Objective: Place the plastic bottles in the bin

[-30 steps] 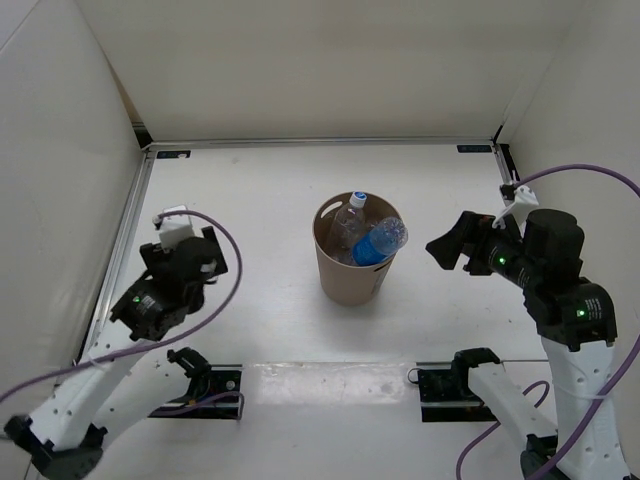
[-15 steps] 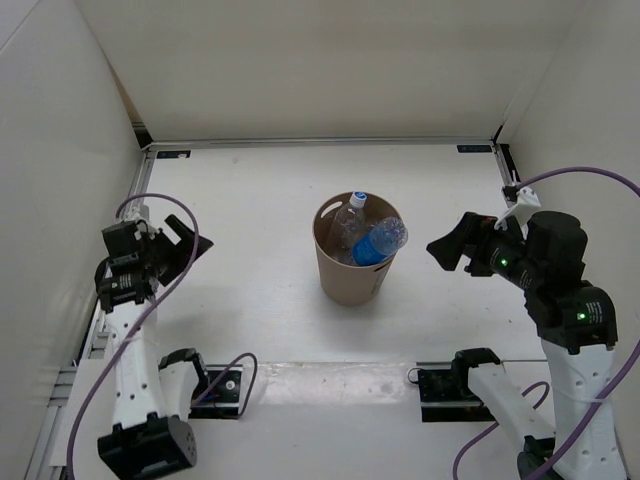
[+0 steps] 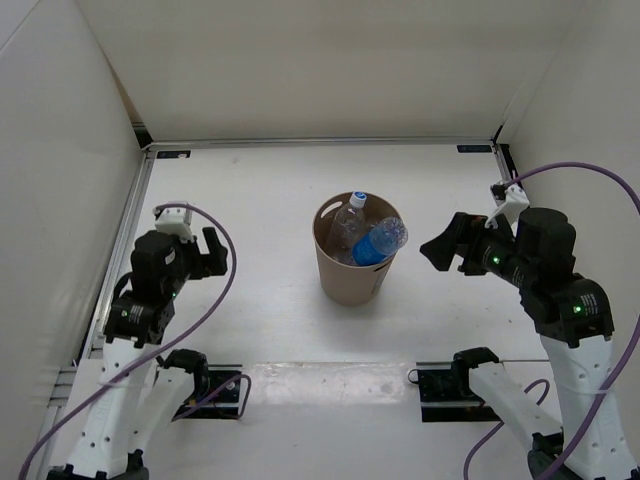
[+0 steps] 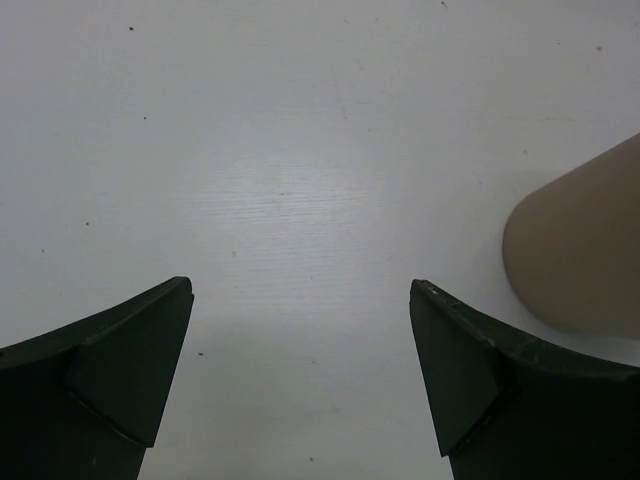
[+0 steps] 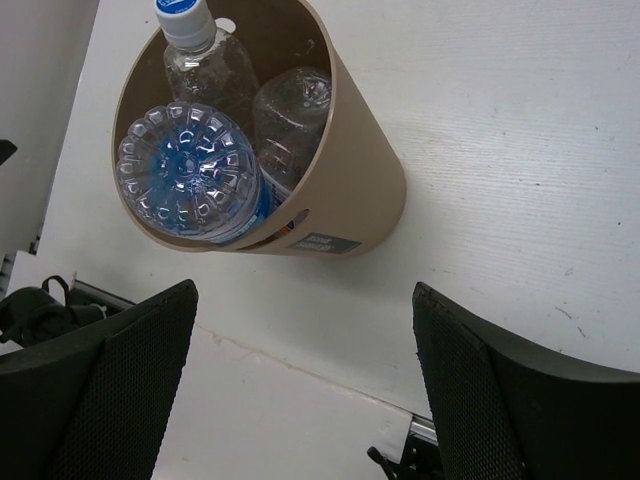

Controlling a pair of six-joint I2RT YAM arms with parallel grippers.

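The tan bin (image 3: 350, 282) stands upright mid-table with three plastic bottles inside. In the right wrist view they show as a blue-tinted bottle (image 5: 188, 175), a clear one with a blue cap (image 5: 200, 55) and a second clear one (image 5: 295, 115), all within the bin's wall (image 5: 372, 185). From above, the blue bottle (image 3: 378, 242) and the capped one (image 3: 349, 216) stick up past the rim. My right gripper (image 3: 440, 248) hangs open to the bin's right, empty (image 5: 305, 288). My left gripper (image 3: 212, 255) is open to the bin's left, with only bare table between its fingers (image 4: 300, 287).
White walls close off the table at the back and on both sides. Arm mounting plates (image 3: 210, 385) and purple cables (image 3: 215, 290) sit along the near edge. The bin's side (image 4: 585, 250) shows at the right edge of the left wrist view.
The left arm swung out toward the left wall, then came back facing the bin. The right gripper shifted slightly toward the bin. The bottles in the bin stayed put.
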